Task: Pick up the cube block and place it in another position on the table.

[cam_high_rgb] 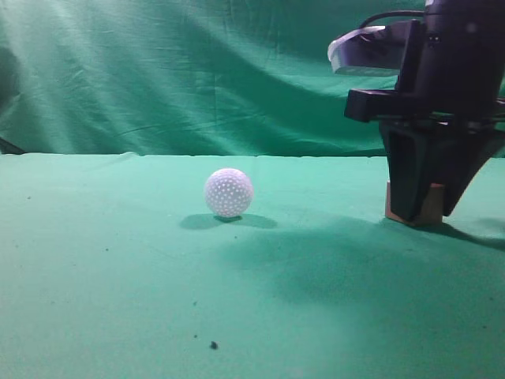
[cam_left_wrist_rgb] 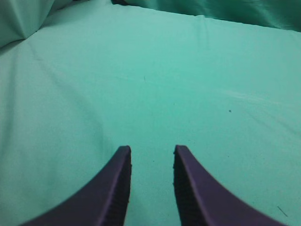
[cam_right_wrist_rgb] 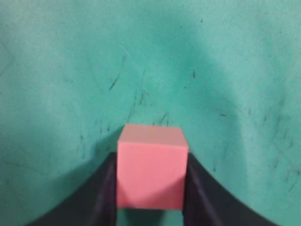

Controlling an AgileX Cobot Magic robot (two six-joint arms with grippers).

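Currently the right hand (cam_right_wrist_rgb: 150,188) is gripping the cube block (cam_right_wrist_rgb: 151,167) between its fingers, low on the table (cam_high_rgb: 118,300); lifting straight seems advisable. Left hand (cam_left_wrist_rgb: 151,162) is idling open.

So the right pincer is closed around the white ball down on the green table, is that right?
Not quite. The right pincer is closed around the cube block, not the white ball. The right wrist view shows the cube between its fingers, down on the green table; in the exterior view, the ball sits apart, untouched.
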